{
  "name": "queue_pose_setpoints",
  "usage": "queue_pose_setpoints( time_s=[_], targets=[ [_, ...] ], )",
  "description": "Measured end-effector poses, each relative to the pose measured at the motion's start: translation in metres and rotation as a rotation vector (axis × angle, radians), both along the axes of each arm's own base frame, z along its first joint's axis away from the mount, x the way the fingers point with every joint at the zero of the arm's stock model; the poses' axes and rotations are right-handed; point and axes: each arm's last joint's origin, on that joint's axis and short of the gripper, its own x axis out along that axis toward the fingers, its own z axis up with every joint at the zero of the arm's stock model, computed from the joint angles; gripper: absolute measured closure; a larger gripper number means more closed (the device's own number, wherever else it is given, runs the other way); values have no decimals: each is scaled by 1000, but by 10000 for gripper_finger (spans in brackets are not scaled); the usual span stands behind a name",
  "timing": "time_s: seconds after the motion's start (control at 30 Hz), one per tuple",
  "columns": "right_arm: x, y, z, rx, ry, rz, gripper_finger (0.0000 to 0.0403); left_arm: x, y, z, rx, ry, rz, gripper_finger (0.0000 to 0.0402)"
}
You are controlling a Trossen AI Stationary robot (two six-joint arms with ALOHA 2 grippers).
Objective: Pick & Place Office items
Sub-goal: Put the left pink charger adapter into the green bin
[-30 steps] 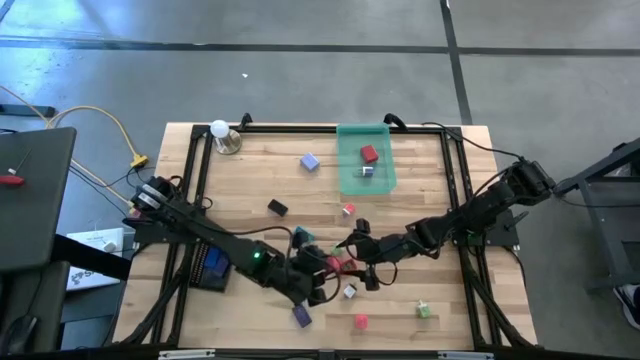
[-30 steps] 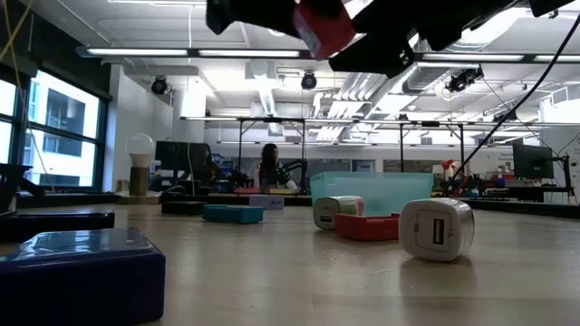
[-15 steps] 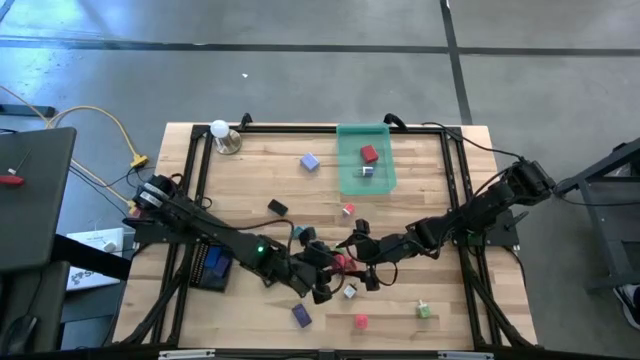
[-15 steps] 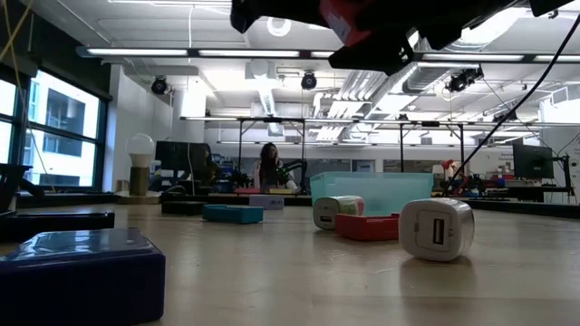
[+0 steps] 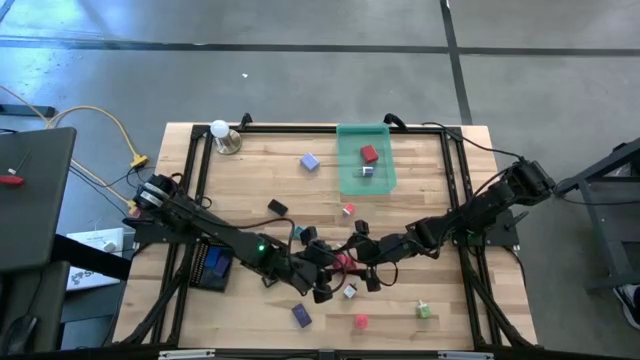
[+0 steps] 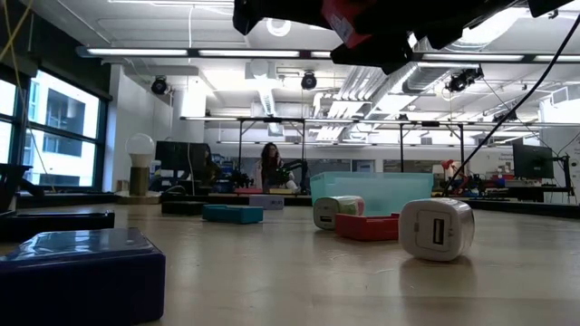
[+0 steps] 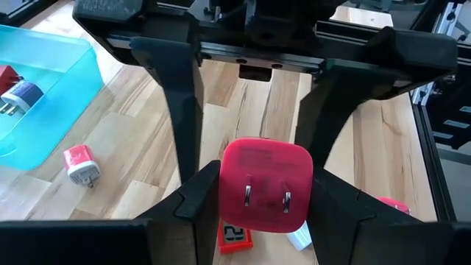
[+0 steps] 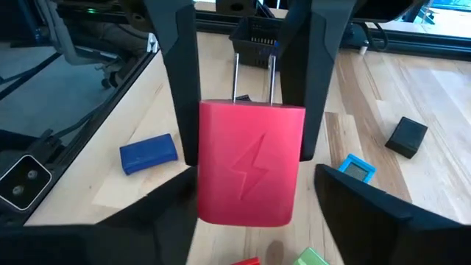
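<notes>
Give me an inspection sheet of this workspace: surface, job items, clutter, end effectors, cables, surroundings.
Surface: wooden table, bare boards inside a black frame.
Job's things: red charger held in the air; white charger cube, purple block and other small pieces lie scattered; two pieces sit in the green tray.
Clutter: white ball lamp at a far corner.
End effectors: left end effector grips the red charger; right end effector is open, its fingers either side of the charger.
Cables: yellow cable beyond the table's left edge.
Surroundings: a person sits far behind the table.
</notes>
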Motion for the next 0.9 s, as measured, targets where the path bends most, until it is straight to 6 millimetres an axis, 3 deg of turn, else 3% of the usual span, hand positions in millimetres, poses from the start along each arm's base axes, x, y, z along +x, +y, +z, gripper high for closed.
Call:
queue_pose_setpoints(
  time_s=[0.3,0.47,0.7,0.9],
  targets=[
    [1,-2,0,28,11,42,267,1,-1,-2,-6,9,-6,254],
    [2,-4,-1,44,20,35,268,1,0,-2,-4,9,-9,251],
    [0,-4,-4,67,63,26,268,1,-1,-1,9,5,-22,157],
    [-10,0,-16,74,189,-130,268,0,-5,-1,4,-4,-31,125]
  ],
)
